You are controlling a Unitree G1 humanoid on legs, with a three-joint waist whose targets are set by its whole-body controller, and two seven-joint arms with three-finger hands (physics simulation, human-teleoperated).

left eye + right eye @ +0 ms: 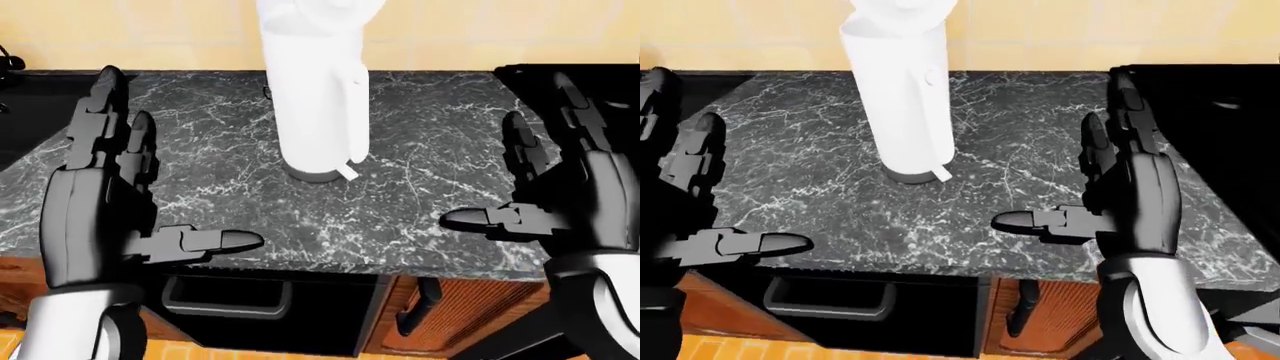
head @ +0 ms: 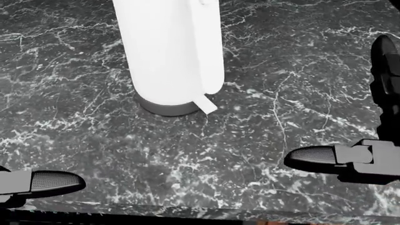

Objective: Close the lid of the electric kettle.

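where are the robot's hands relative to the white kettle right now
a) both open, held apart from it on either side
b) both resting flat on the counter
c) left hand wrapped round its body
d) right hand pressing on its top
a: in the left-eye view the left hand and right hand are spread open, each well clear of the kettle standing between them on the counter.

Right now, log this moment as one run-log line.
kettle upright on counter | lid raised open, partly in frame | left hand open, apart | right hand open, apart

Head view looks steeply down, closer; eye views wider.
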